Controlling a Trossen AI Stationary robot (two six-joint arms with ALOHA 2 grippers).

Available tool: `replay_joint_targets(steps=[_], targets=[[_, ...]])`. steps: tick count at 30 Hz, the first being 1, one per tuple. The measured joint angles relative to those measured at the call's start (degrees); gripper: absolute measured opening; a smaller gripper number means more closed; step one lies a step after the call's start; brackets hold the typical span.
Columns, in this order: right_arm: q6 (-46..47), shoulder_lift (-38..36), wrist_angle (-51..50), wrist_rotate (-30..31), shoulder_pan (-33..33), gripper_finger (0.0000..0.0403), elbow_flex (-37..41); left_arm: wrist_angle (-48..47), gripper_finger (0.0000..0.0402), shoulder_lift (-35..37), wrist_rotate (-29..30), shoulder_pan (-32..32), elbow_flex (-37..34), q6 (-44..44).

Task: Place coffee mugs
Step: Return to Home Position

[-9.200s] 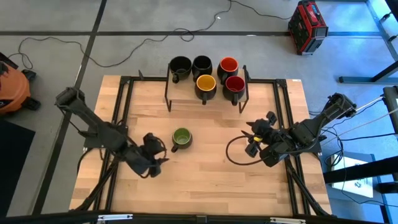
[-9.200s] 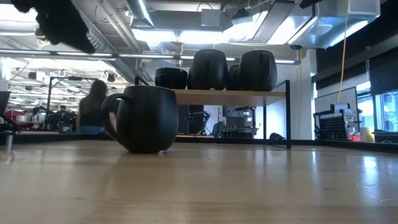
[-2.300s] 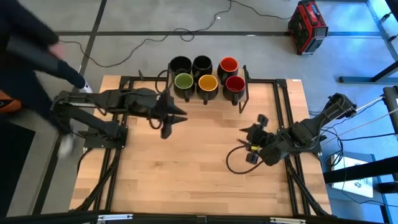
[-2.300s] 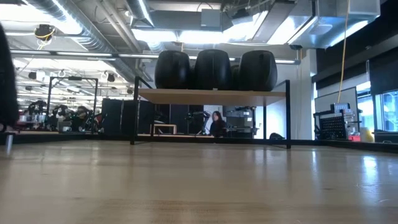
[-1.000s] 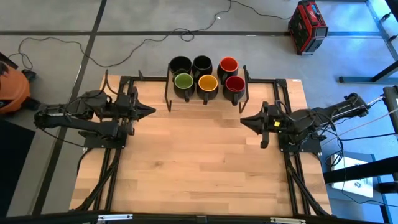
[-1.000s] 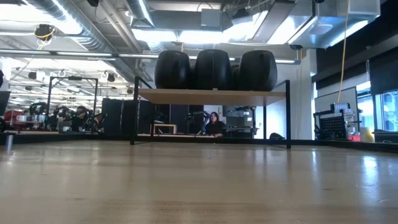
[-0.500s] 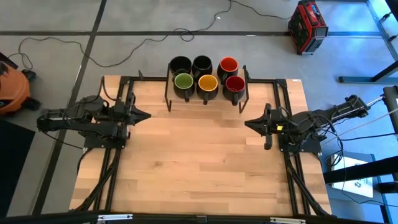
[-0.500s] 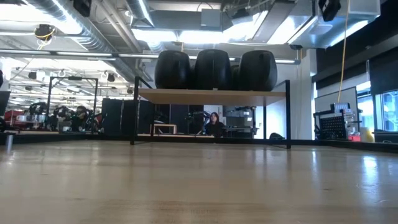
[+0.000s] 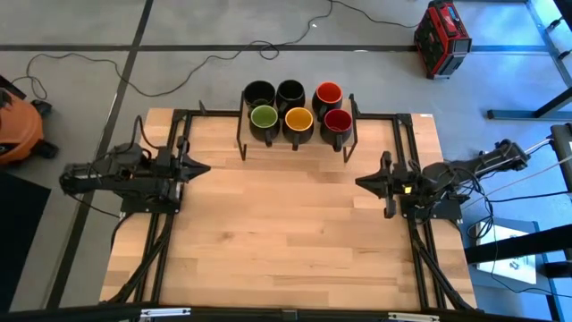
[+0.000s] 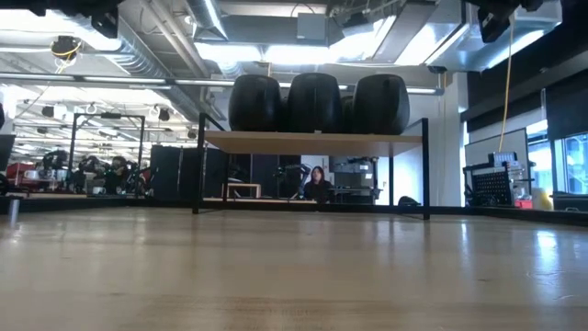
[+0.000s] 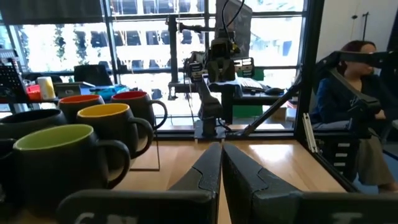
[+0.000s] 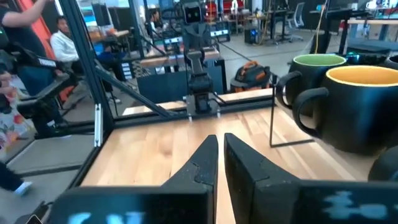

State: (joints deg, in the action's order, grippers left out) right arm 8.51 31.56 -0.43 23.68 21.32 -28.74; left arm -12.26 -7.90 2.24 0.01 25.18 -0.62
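Note:
Several coffee mugs stand in two rows on a raised shelf at the table's far edge. The near row holds a green-lined, a yellow-lined and a dark red-lined mug. Behind them are two black mugs and an orange-red one. Each rests on its base. My left gripper is shut at the table's left side, pointing level across the table. My right gripper is shut at the right side, facing it. Both are clear of the mugs.
Bare wood lies between the two grippers. Black frame rails run along both sides of the table. Past the far edge, on the floor, are a red case and cables, and past the left edge an orange vacuum. A person sits beyond the table.
My left arm has drawn back and risen. My left gripper has gone toward the table's left edge and my right gripper has stayed nearly in place, rolling a little. Both have closed. The green-lined mug has moved from the table to the shelf.

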Motion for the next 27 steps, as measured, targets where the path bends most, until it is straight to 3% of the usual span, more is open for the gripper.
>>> replay_joint_targets(steps=[17,27], targets=[[-6.0,-7.8,1.8,-2.3,0.0,0.0019,4.2,-0.1,0.0007,7.7,-0.4,0.0,-6.7,1.3],[-6.0,-9.4,-1.4,-2.3,0.0,0.0019,4.2,-0.1,0.0007,7.7,-0.5,0.0,-6.9,0.1]])
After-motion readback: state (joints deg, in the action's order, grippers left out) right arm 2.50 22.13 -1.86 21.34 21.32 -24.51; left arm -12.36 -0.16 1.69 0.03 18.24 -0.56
